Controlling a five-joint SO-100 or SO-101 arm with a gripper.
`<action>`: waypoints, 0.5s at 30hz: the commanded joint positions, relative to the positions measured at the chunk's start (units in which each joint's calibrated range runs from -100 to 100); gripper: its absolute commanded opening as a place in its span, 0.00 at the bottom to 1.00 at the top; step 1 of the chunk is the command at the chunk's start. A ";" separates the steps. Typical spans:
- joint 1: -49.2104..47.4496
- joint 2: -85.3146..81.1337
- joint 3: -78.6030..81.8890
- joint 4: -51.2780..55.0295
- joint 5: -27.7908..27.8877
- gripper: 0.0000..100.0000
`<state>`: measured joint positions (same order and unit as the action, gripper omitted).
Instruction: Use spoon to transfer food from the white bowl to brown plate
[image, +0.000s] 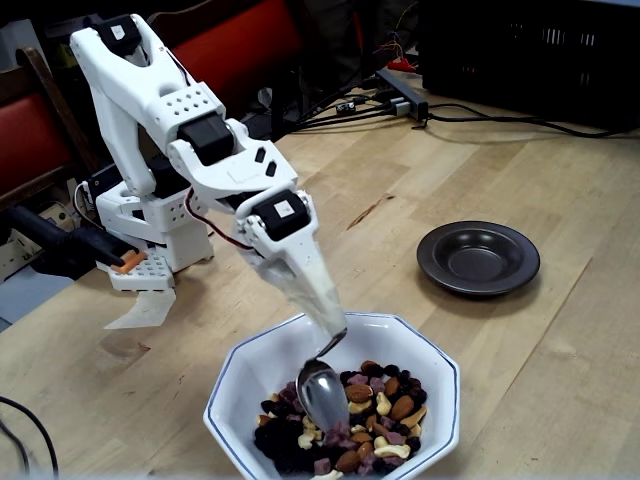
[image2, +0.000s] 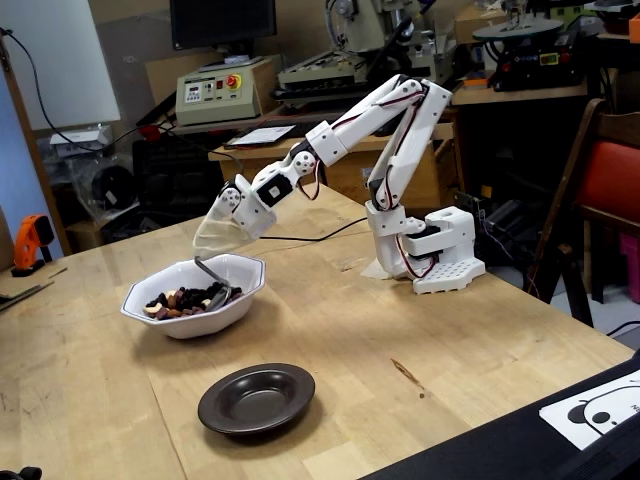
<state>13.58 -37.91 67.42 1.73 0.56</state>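
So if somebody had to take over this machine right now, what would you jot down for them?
Hand: shut on the spoon, whose scoop end is down in the food.
White bowl: full of nuts and dried fruit, in front of the arm.
Brown plate: empty, standing apart from the bowl.
Done: spoon gripped and dipped into the mix.
Left: lift a scoop, carry it over, tip it onto the plate.

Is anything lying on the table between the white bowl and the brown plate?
No. In both fixed views only bare wooden table separates the white bowl from the brown plate.
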 joint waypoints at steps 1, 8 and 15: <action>-0.47 2.01 -2.03 -6.23 -0.10 0.03; -0.39 4.67 -2.03 -13.82 -0.10 0.03; -0.39 4.75 -1.50 -18.33 -0.15 0.03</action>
<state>13.58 -32.85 67.51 -13.77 0.42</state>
